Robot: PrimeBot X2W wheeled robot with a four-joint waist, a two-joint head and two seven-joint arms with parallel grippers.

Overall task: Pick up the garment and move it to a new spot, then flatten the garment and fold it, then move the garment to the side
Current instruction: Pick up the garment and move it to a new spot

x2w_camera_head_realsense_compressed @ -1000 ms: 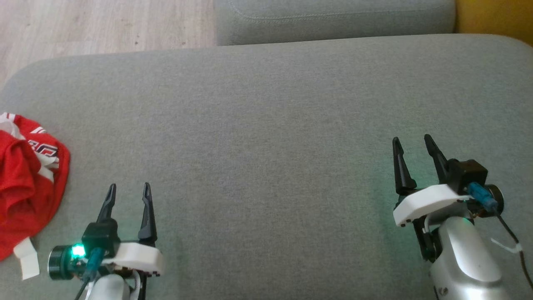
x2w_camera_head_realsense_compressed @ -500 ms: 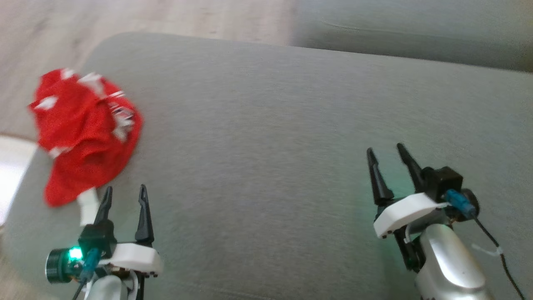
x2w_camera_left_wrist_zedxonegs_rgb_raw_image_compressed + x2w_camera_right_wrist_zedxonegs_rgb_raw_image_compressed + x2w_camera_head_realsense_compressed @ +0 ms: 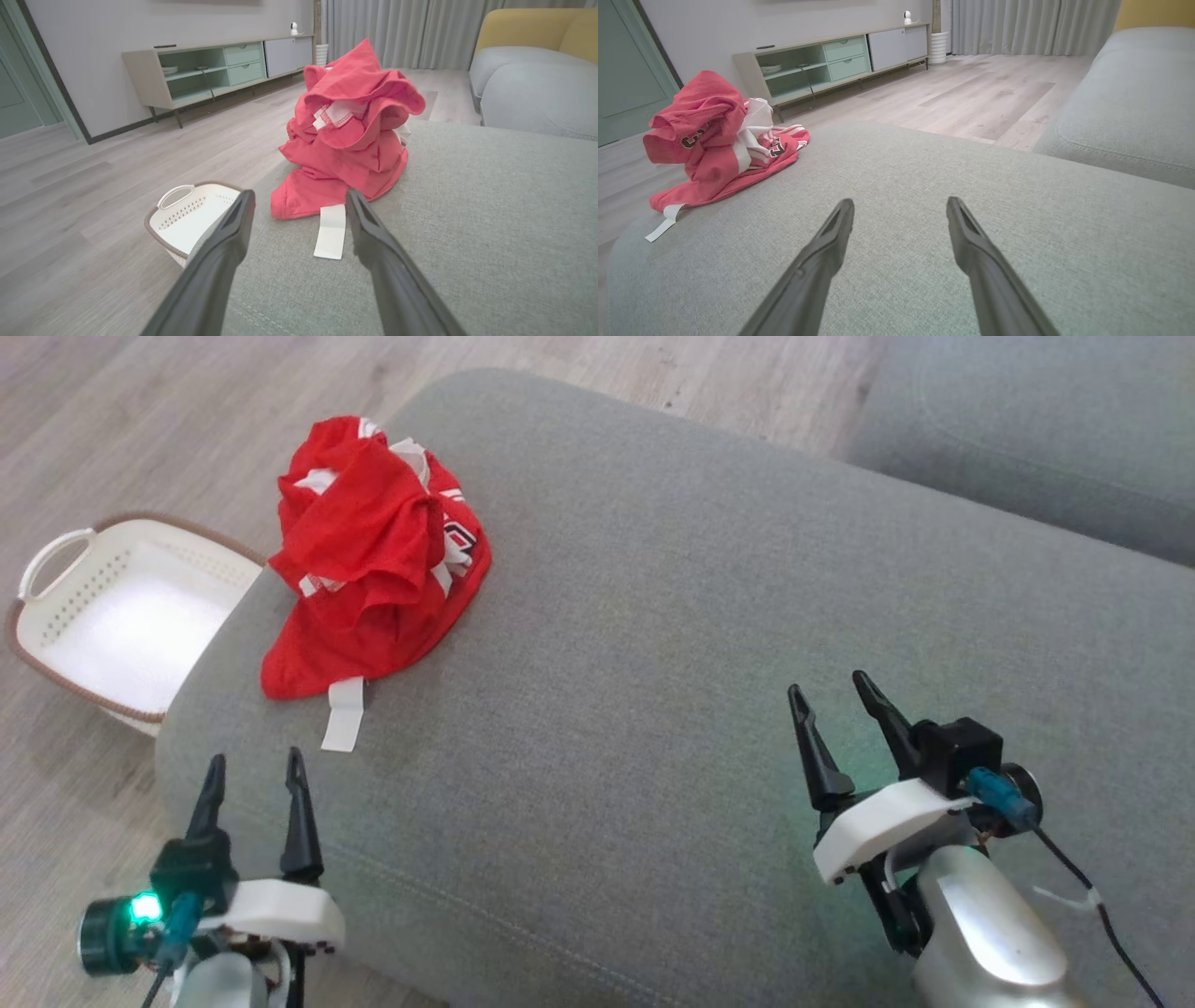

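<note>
The red garment [image 3: 373,579] lies crumpled near a corner of the grey sofa cushion [image 3: 700,663]; a white basket [image 3: 159,523] stands on the floor just beside; the left claw [image 3: 254,761] is near it, fingers apart, empty; the right claw [image 3: 826,681], likewise apart, is well off; by my reckoning nothing's done yet, so lifting, flattening and folding all remain.

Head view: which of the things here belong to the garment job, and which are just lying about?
Job:
- garment, crumpled near the cushion's edge
- cushion it lies on
- left gripper, open, empty
- right gripper, open, empty

Lying about:
- basket on the floor beside the cushion
- cabinet by the wall
</note>
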